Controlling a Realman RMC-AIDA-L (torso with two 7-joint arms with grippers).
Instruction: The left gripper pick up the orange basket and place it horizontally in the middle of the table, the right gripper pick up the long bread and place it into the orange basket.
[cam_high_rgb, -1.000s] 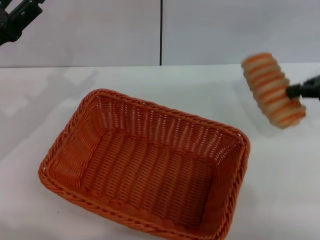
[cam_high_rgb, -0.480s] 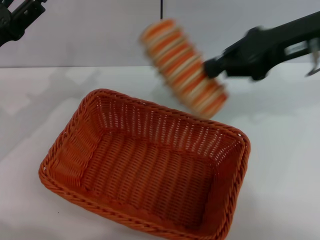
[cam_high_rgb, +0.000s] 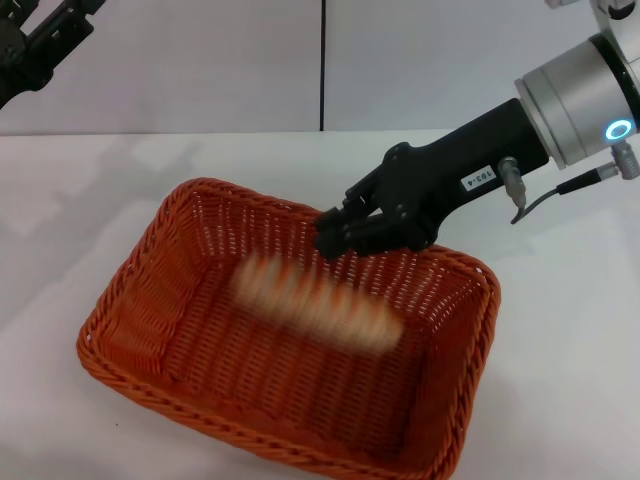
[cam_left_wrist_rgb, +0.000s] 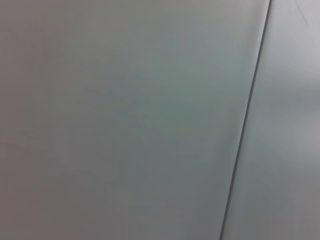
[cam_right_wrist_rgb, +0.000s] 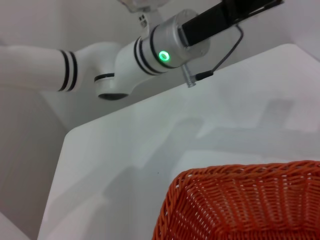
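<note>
The orange basket (cam_high_rgb: 131, 286) lies on the white table (cam_high_rgb: 565, 360) in the head view, its long side running slantwise. The long bread (cam_high_rgb: 315, 305) shows as a pale striped blur inside the basket, apart from any finger. My right gripper (cam_high_rgb: 340, 236) hangs just above the basket's far rim, over the bread, with nothing held. My left gripper (cam_high_rgb: 30, 50) stays raised at the far left corner, away from the basket. One corner of the basket (cam_right_wrist_rgb: 240, 205) shows at the lower right of the right wrist view, where the left arm (cam_right_wrist_rgb: 150, 50) reaches over the table's far edge.
A grey wall with a dark vertical seam (cam_high_rgb: 322, 65) stands behind the table. The left wrist view shows only that wall and seam (cam_left_wrist_rgb: 245, 120). Bare tabletop lies on all sides of the basket.
My right gripper carried the bread from the right side to above the basket and let it go. The bread now drops into the basket. The left arm has barely moved.
</note>
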